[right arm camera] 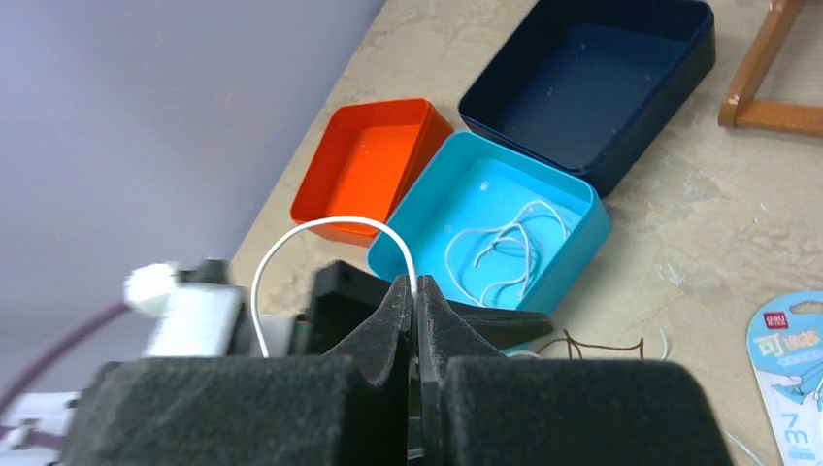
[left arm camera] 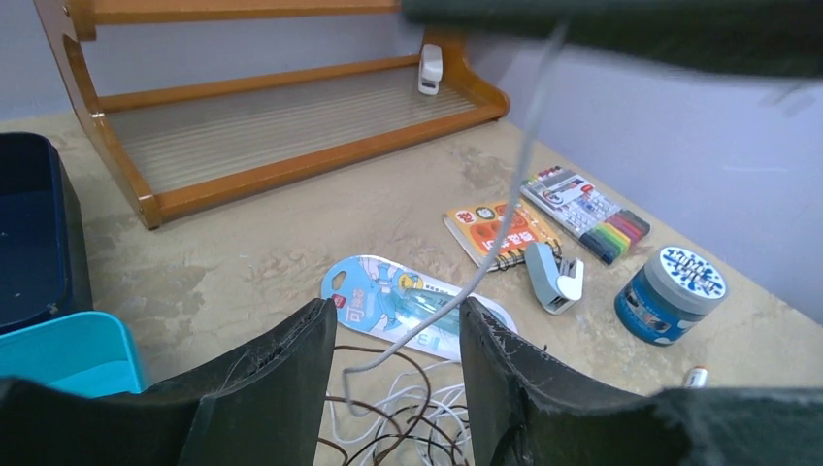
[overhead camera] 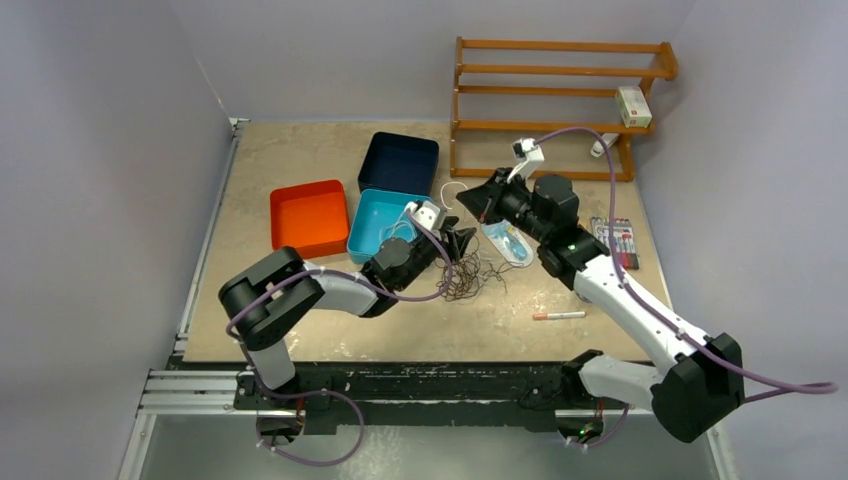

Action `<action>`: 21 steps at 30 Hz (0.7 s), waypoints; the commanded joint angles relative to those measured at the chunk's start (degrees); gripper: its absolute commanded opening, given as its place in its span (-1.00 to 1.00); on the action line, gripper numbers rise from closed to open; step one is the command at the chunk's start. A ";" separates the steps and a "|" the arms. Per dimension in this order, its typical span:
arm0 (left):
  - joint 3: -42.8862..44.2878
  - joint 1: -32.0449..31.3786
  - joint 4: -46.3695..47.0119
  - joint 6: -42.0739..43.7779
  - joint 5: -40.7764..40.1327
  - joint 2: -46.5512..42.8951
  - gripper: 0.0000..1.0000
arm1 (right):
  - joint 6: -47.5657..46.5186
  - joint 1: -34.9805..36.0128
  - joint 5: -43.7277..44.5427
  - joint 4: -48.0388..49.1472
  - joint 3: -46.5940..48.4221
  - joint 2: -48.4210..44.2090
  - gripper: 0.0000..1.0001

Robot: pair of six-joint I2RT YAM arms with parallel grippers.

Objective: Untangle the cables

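Note:
The cables (overhead camera: 470, 276) lie as a tangle of dark brown and white wires on the table just right of my left gripper (overhead camera: 462, 240). In the left wrist view the gripper (left arm camera: 398, 325) is open, with the tangle (left arm camera: 408, 417) on the table between its fingers. My right gripper (overhead camera: 470, 202) is raised above the tangle and shut on a white cable (right arm camera: 320, 228), which arcs up from its tips (right arm camera: 415, 286). That strand (left arm camera: 505, 233) hangs down between my left fingers. Another white cable (right arm camera: 505, 238) lies in the light blue tray (right arm camera: 573, 254).
An orange tray (overhead camera: 310, 217), the light blue tray (overhead camera: 372, 228) and a navy tray (overhead camera: 400, 162) stand at the back left. A wooden rack (overhead camera: 555, 95) stands at the back right. A blister pack (overhead camera: 508, 243), markers (overhead camera: 615, 240), a stapler (left arm camera: 553, 277), a tin (left arm camera: 670, 291) and a pen (overhead camera: 558, 316) lie to the right.

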 commanded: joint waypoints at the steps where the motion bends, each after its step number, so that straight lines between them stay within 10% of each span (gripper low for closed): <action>1: 3.50 -0.29 6.42 0.79 -0.06 3.71 -0.03 | -1.44 -0.25 -2.34 -0.56 6.06 -3.78 -1.00; 21: 4.28 -0.36 8.10 -5.70 7.62 15.83 -0.23 | -11.40 -0.20 1.46 -6.05 23.36 -8.45 -1.00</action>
